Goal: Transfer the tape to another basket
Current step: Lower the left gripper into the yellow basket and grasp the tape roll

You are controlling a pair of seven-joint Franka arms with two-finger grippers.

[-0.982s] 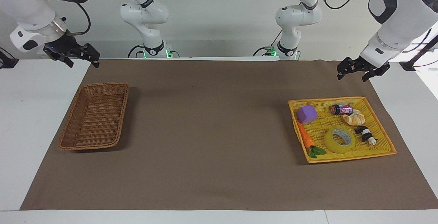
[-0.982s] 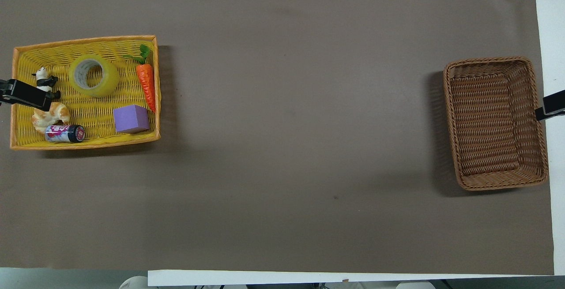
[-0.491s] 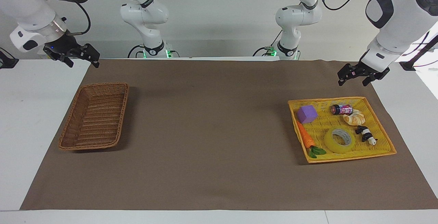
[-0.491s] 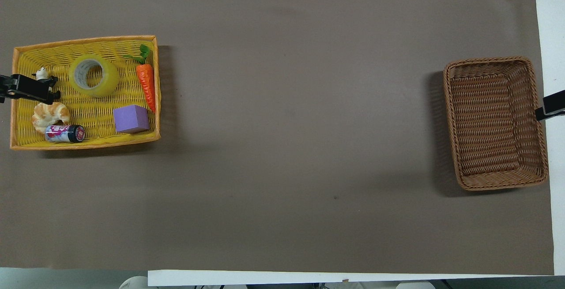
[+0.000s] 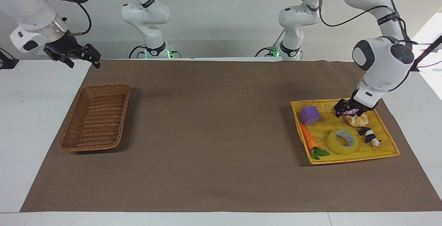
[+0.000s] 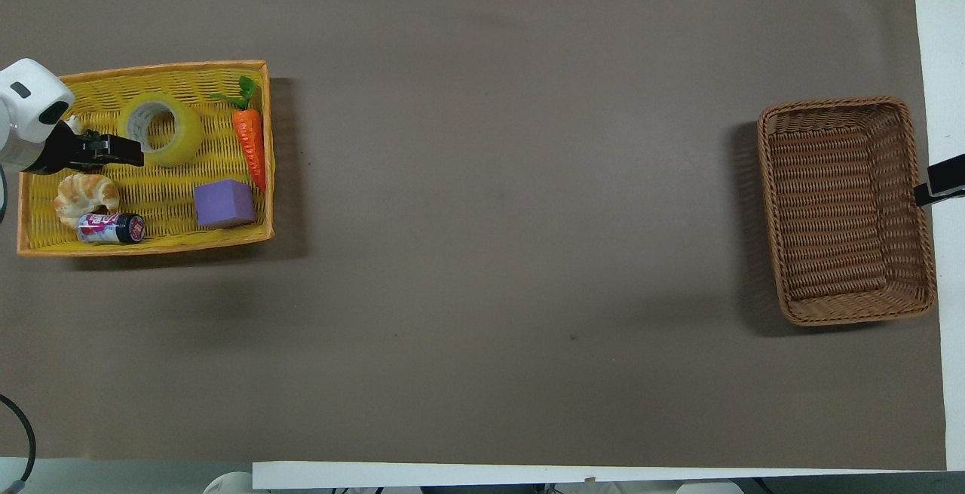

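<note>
The tape (image 5: 342, 141) is a yellow roll that lies flat in the bright yellow tray (image 5: 352, 159) at the left arm's end of the table. It also shows in the overhead view (image 6: 160, 129). My left gripper (image 5: 348, 110) is open and hangs low over the tray's middle, by the panda and the tape. In the overhead view the left gripper (image 6: 113, 151) is beside the roll. The brown wicker basket (image 5: 103, 85) stands empty at the right arm's end. My right gripper (image 5: 83, 56) waits open in the air high above that basket's outer side.
The yellow tray also holds a purple cube (image 5: 309, 115), a toy carrot (image 5: 307, 138), a croissant (image 5: 359, 119), a toy panda (image 5: 369, 136) and a small can (image 6: 111, 228). A brown mat (image 5: 214, 133) covers the table between the tray and the basket.
My left arm has swung down and forward: its gripper went from high above the yellow tray to low over it. The right arm and all objects have stayed still.
</note>
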